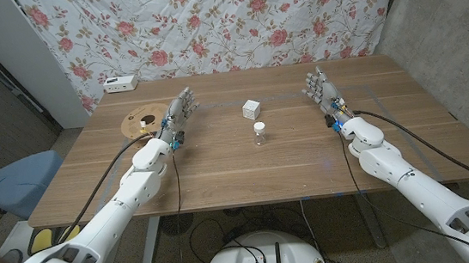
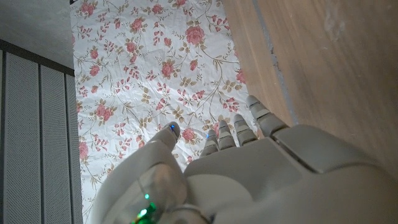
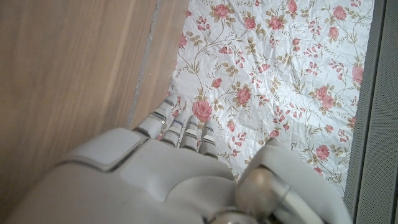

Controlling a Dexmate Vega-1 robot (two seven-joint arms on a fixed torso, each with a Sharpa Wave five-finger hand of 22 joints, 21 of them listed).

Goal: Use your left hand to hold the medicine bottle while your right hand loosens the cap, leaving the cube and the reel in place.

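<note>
A small clear medicine bottle [image 1: 259, 133] with a white cap stands upright near the table's middle. Just behind it sits a white cube [image 1: 251, 108]. A wooden reel [image 1: 145, 122] lies at the table's left side. My left hand [image 1: 176, 117] stands beside the reel, well left of the bottle, fingers extended and holding nothing; its palm [image 2: 261, 180] shows in the left wrist view. My right hand [image 1: 323, 89] stands to the right of the bottle, also holding nothing, fingers stretched toward the far edge; its palm [image 3: 155, 180] shows in the right wrist view.
A white box-shaped device [image 1: 119, 84] sits at the far left corner of the wooden table [image 1: 247, 169]. A floral cloth [image 1: 224, 20] hangs behind the table. A blue chair [image 1: 17, 180] stands to the left of the table.
</note>
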